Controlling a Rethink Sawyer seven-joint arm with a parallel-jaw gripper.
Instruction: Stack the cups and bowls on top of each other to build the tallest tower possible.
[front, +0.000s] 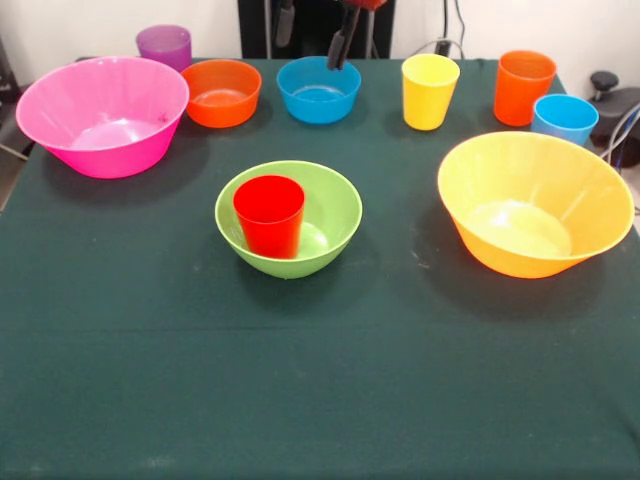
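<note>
A red cup (269, 214) stands upright inside the lime green bowl (338, 208) at the table's middle, the only pile in view. Along the far edge sit a large pink bowl (60, 148), a purple cup (164, 45), a small orange bowl (221, 92), a small blue bowl (318, 90), a yellow cup (430, 90), an orange cup (524, 87) and a light blue cup (564, 118). At the right rests a large yellow-orange bowl (535, 260). My gripper (353, 42) hangs above the blue bowl's far rim, open, holding nothing.
A dark green cloth (320, 380) covers the table, with a wide bare stretch at the near side. A black device with cables (612, 95) sits past the table's right far corner, close to the light blue cup.
</note>
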